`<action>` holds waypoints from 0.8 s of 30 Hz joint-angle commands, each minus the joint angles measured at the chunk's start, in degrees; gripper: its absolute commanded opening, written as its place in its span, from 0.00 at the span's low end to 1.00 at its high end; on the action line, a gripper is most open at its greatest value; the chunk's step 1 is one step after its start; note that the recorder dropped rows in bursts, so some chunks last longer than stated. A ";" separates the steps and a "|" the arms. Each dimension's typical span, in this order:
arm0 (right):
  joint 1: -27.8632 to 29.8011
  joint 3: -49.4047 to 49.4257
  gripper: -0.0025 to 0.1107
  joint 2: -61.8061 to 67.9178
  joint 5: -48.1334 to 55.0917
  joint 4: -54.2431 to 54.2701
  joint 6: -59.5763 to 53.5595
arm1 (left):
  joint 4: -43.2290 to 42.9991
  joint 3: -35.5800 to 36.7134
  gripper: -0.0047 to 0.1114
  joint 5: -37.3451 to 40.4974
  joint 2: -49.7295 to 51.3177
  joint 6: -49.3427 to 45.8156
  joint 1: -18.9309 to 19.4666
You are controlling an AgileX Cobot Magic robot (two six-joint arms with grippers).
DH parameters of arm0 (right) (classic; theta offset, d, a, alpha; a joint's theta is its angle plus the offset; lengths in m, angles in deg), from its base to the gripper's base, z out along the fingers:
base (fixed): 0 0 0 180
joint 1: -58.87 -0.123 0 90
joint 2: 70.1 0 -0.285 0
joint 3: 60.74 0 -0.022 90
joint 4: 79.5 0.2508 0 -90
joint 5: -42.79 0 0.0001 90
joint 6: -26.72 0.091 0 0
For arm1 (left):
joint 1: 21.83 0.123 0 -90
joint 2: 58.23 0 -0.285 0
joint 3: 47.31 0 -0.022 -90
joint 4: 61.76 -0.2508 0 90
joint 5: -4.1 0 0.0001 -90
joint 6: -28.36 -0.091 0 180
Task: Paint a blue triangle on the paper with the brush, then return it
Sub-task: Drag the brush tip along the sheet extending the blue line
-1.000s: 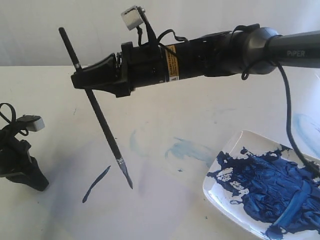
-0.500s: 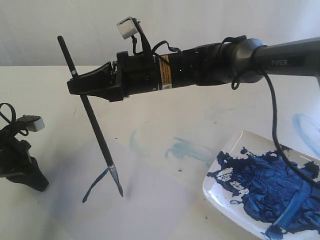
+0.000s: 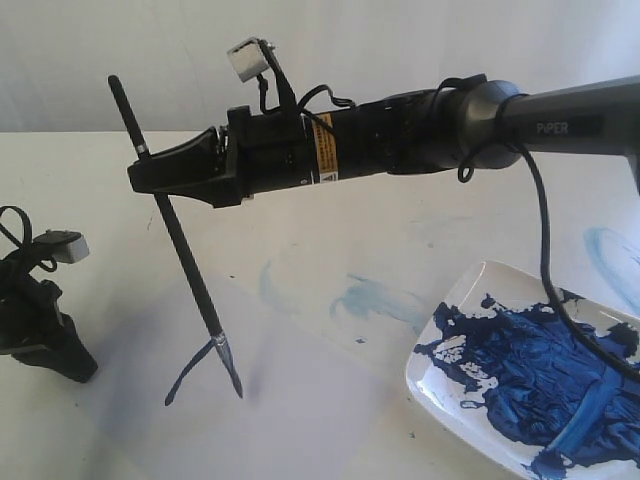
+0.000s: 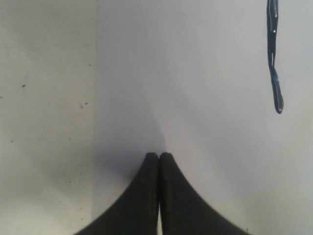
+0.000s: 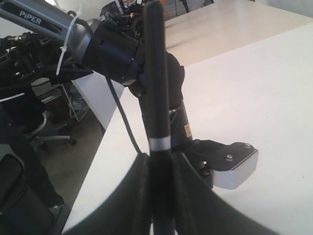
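Note:
My right gripper [image 3: 150,176] is shut on the brush [image 3: 190,270], gripping its black handle high up, just below a silver band [image 5: 160,143]. The brush slants down, and its blue tip [image 3: 232,378] hovers just above the paper [image 3: 310,410] to the right of a single dark-blue stroke [image 3: 188,372]. That stroke [image 4: 274,63] is the only dark paint on the sheet; no full blue triangle shows. My left gripper [image 3: 82,370] rests at the paper's left side, shut with nothing in it [image 4: 159,155].
A white plate [image 3: 452,298] smeared with dark-blue paint sits at the right front. Pale-blue smears [image 3: 375,298] mark the table behind the paper, and another [image 3: 610,255] lies at the far right. The right arm's cable [image 3: 548,260] hangs over the plate.
The right arm has shifted left and lowered. The brush tip went from hovering right of the stroke to hovering lower and further left, just above the paper. The left gripper stayed still.

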 commanded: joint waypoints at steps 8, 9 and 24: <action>-0.05 -0.17 0.02 -0.13 -0.67 -2.78 0.12 | 0.22 0.54 0.04 1.30 -0.06 0.06 0.15; -0.05 -0.17 0.02 -0.13 -0.67 -2.78 0.12 | 0.22 0.54 0.04 1.30 -0.06 0.06 0.15; -0.05 -0.17 0.02 -0.13 -0.67 -1.93 -1.43 | 0.22 0.54 0.04 1.30 -0.06 0.06 0.15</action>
